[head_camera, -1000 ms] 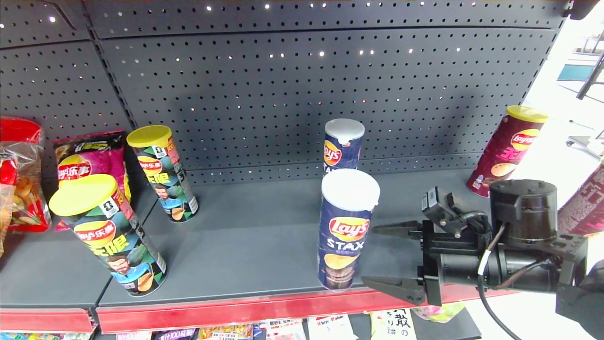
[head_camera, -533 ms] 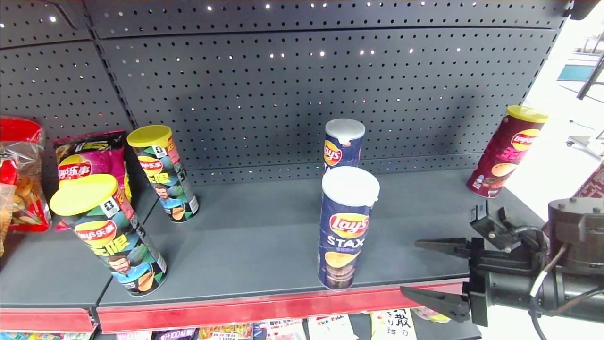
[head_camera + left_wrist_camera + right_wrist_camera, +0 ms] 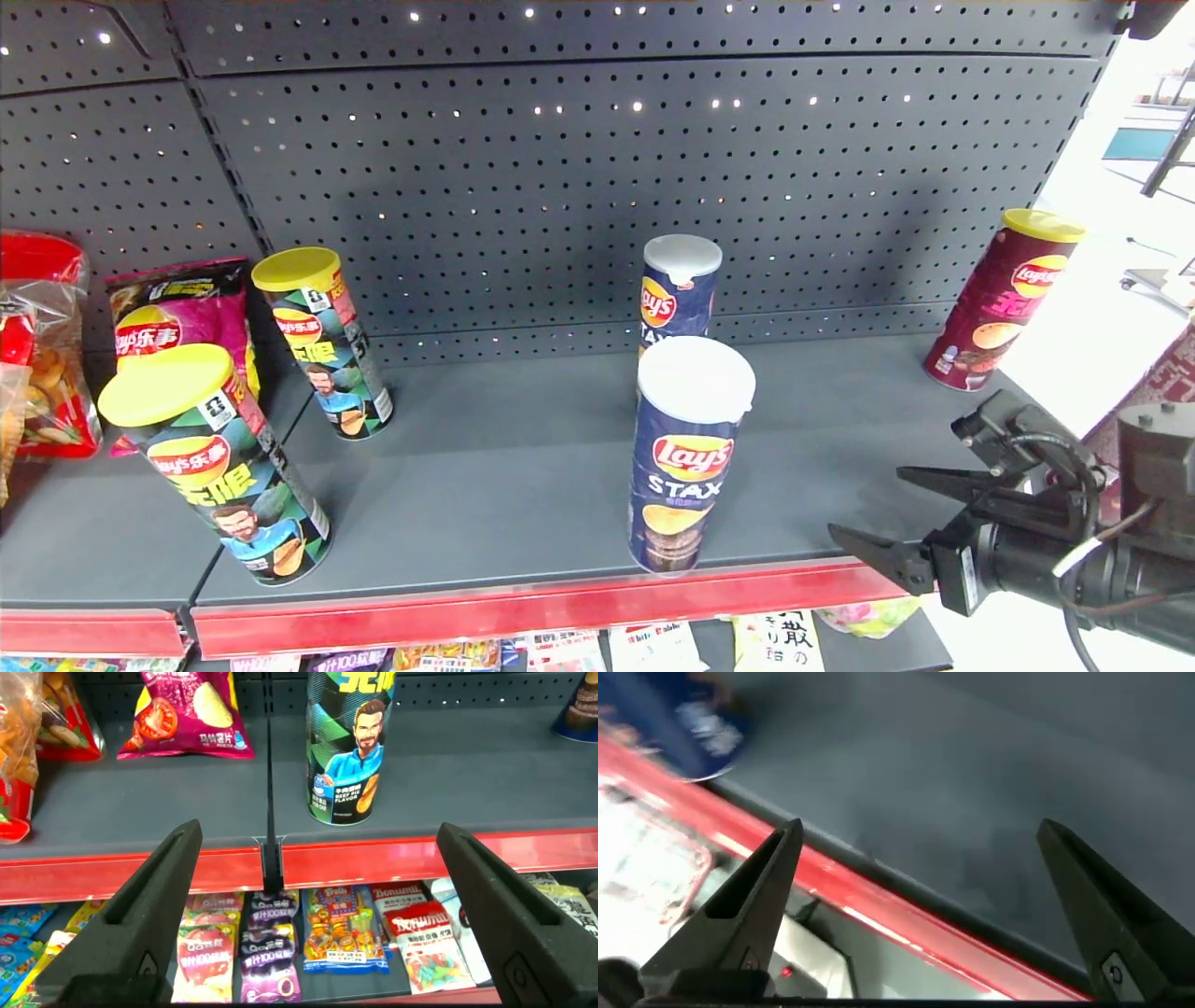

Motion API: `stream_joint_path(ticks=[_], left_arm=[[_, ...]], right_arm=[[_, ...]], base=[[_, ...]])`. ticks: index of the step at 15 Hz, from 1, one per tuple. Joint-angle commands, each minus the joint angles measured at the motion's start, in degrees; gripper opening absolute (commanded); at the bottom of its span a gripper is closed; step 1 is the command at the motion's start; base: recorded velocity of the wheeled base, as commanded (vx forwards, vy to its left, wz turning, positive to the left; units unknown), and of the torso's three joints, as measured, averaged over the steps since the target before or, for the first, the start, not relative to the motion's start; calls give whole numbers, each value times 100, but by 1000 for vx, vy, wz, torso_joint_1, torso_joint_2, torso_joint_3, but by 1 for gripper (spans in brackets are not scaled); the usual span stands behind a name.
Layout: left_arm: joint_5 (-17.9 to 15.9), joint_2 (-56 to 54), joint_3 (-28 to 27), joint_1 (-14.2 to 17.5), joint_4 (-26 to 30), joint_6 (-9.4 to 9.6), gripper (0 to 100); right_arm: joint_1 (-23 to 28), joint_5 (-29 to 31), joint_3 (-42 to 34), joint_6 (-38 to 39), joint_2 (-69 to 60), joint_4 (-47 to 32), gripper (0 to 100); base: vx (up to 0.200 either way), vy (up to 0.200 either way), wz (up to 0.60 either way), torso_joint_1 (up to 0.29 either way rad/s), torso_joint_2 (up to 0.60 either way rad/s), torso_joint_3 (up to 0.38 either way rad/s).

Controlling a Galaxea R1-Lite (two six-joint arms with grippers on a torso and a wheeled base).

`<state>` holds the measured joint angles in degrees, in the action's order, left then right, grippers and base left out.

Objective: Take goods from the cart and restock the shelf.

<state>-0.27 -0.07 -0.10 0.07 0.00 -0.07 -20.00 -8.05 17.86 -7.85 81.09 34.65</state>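
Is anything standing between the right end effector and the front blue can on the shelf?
Nothing visible. The open right end effector is apart from the front blue can, with only bare shelf between.

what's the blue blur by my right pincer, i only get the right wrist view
observer: A white-lidded blue chip can, upright at the front edge of the shelf, apart from the open right pincer.
operator: anything behind it
observer: A second blue can, also upright, near the pegboard back.
operator: and my other arm
observer: The left pincer is open, pointed at the red shelf edge below a black-and-green chip can.
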Motion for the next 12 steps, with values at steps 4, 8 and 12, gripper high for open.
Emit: stream_joint_path(ticks=[4,8,12], left_arm=[[0,7,1,1,0,-1,100],[0,7,1,1,0,-1,100],[0,7,1,1,0,-1,100]], right_arm=[[-232,172,-37,117,-322,7,100],[-355,163,-696,64,-902,16,100],[-355,119,-1118,64,-1553,16,100]], base=[[0,0,0,0,0,0],[0,0,0,0,0,0],[0,0,0,0,0,0]])
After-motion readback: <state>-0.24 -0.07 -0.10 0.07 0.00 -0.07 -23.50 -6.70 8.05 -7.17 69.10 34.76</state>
